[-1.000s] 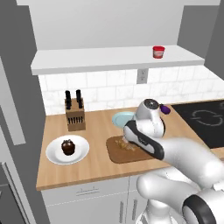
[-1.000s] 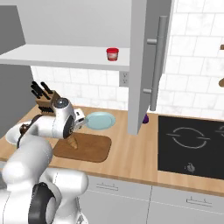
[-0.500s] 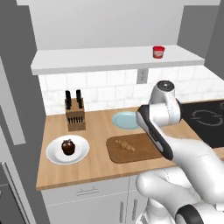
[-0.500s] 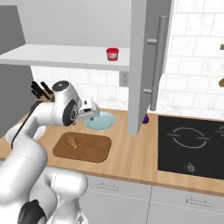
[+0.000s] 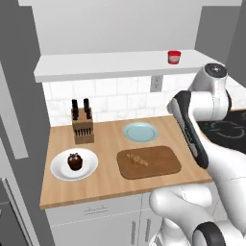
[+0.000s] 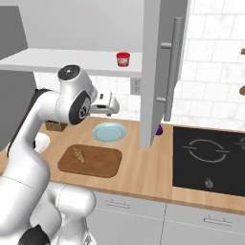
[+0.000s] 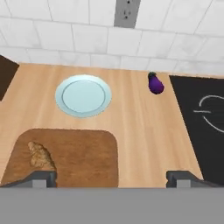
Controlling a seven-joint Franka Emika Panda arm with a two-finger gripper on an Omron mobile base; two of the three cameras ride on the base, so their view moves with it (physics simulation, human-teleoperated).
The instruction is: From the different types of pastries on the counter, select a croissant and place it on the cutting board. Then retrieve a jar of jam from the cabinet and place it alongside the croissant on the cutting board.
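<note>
A: Looking at the board (image 5: 150, 163), the croissant (image 5: 137, 159) lies on its left part, so the first half of the job seems done

B: And the tool (image 7: 111, 177)?

A: It hangs above the worktop (image 5: 105, 182) with its fingers (image 7: 41, 178) spread wide and nothing between them, likely freed for the jam

B: Where is the jam?

A: The red-lidded jar (image 5: 174, 56) stands upright on the white shelf (image 5: 96, 65), toward its right end, well above the board

B: Anything in the dishes?

A: The white plate (image 5: 60, 170) carries a dark cupcake (image 5: 74, 161); the blue plate (image 5: 140, 131) just behind the board carries nothing. A small purple thing (image 7: 155, 83) sits near the hob (image 7: 201, 127)
</note>
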